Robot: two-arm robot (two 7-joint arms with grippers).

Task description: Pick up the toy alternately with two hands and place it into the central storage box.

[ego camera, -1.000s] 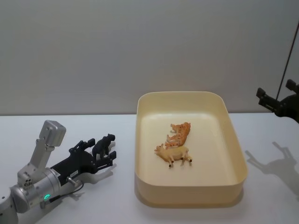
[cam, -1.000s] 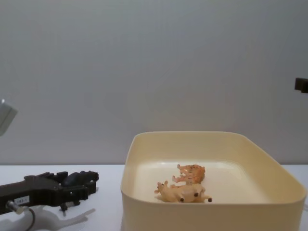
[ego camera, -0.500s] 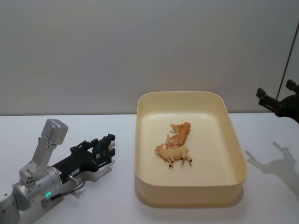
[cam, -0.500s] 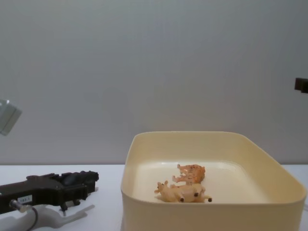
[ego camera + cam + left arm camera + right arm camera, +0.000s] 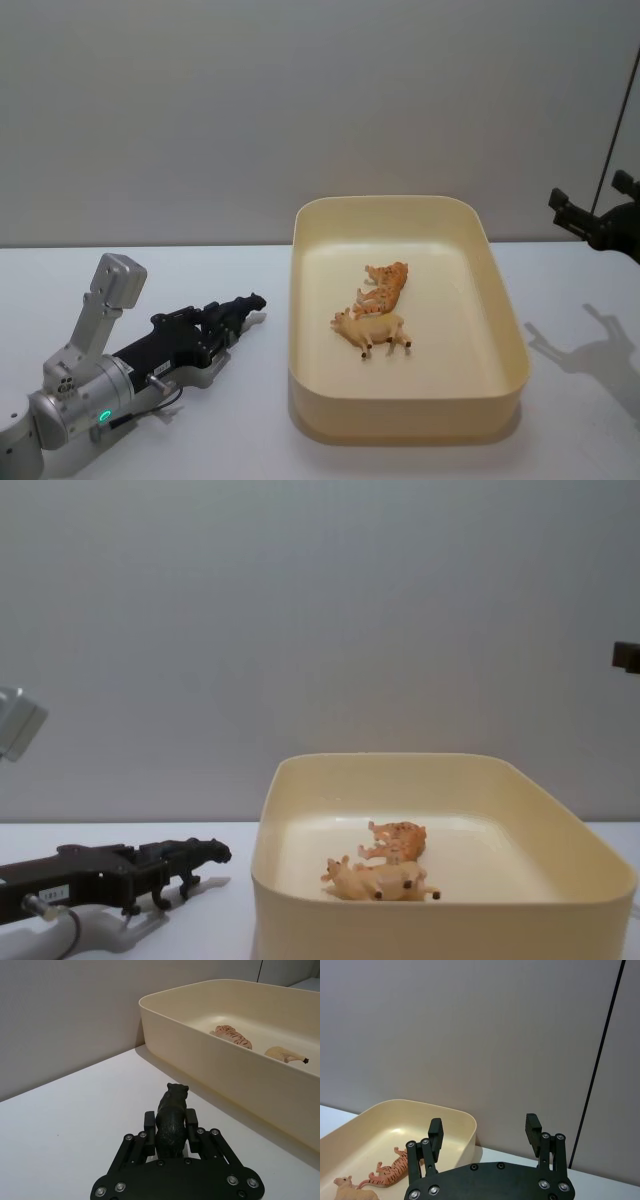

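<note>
The left gripper (image 5: pixel 232 318) lies low over the white table (image 5: pixel 140 275) near its left edge, fingers pressed in from both sides on a small black toy animal (image 5: pixel 171 1120), whose head pokes out past the fingertips toward the storage box (image 5: pixel 505 330); in the chest view the toy's feet (image 5: pixel 185 885) look at or just above the tabletop, so whether it is lifted yet I cannot tell; holding it by the flanks leaves the head and legs clear, which should let it drop cleanly once released. The box sits at the middle of the table, just beside the gripper on its right, and two toys already lie on its floor: an orange striped tiger (image 5: pixel 387 282) and, touching it on the near side, a tan animal (image 5: pixel 372 328) on its side. The right gripper (image 5: pixel 485 1141) hangs high off the table's right edge, fingers spread wide and holding nothing, probably parked there to keep the box's airspace free for the left arm's delivery.
</note>
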